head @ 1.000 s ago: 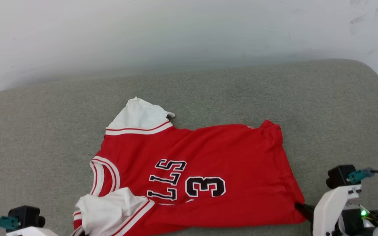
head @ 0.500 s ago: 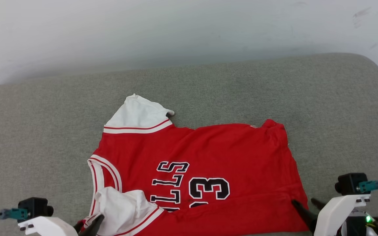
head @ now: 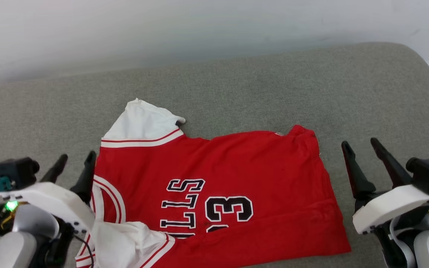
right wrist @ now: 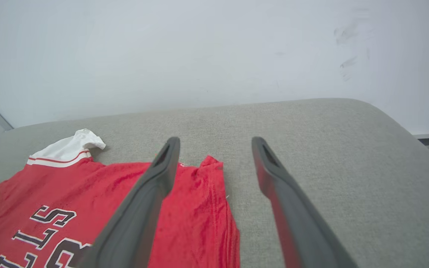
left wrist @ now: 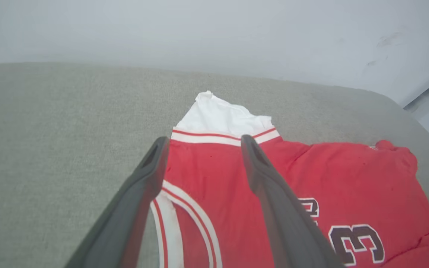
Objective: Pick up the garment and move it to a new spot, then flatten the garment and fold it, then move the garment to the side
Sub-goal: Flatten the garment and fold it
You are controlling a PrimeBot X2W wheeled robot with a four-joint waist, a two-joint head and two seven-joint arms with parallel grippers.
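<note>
Garment [head: 237, 167]: red jersey shirt, laid out front-up on the grey-green upholstered cushion [head: 237, 85], near its front edge and roughly centred between the two arms. The collar [head: 108, 193] is turned to the robot's left, the hem to its right.

- Far sleeve [head: 140, 126], white with red trim, lies flat and points toward the pale wall [head: 199, 26].
- Near sleeve [head: 125, 242] is crumpled and heaped over the chest by the collar.
- Black white-outlined letters and one full "3" are readable. A second numeral is partly covered by a fold of red cloth along the near edge.
- Wrinkles are noted at the far hem corner.

Left pincer [head: 77, 156]: fingers spread wide, nothing pinched. It is placed at the collar end, its inner finger at the shoulder edge of the garment. In the left wrist view the left pincer [left wrist: 204, 141] frames the red shoulder just below the far sleeve's trim. It is held above the cloth, not touching it.

Right pincer [head: 359, 142]: fingers spread wide, nothing pinched. It is held just beside the hem end, with a strip of bare cushion seen between fingers and cloth in the head view. In the right wrist view the right pincer [right wrist: 216, 141] has one finger crossing the wrinkled hem corner and the other over bare cushion.
</note>
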